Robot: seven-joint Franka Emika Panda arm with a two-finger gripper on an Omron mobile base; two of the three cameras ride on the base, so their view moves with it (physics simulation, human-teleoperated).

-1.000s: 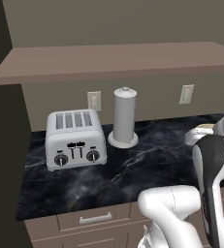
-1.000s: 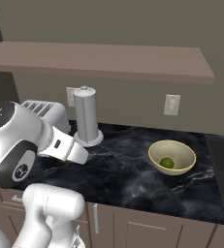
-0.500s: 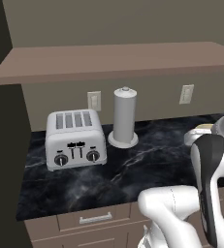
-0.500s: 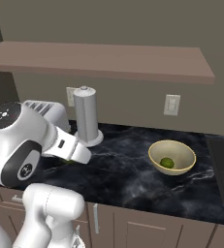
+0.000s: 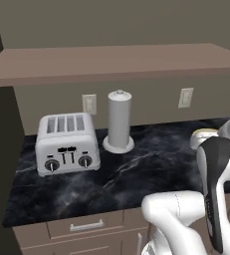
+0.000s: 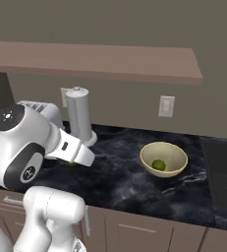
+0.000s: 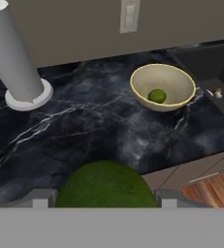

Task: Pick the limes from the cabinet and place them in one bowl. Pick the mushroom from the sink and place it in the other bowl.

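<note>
Left base view — little shifted over the last second; the arm's dark-striped link kept its place in the frame, while the view's pan shifted the toaster (image 5: 67,143) and paper-towel holder (image 5: 119,122) slightly toward 9 o'clock on the bench (image 5: 156,164) under the cabinet (image 5: 111,62).

Right base view — the shoulder swung toward 3 o'clock, carrying the forearm along the bench toward the pale bowl (image 6: 163,158), which already held one lime (image 6: 158,165). Likely the second lime was in transit.

Hand view — the jaws (image 7: 104,197) stood part open, clamped on the second lime (image 7: 106,186) at 6 o'clock; the bowl sat at 1 o'clock, well apart, and the mushroom (image 7: 216,93) lay at 3 o'clock.
</note>
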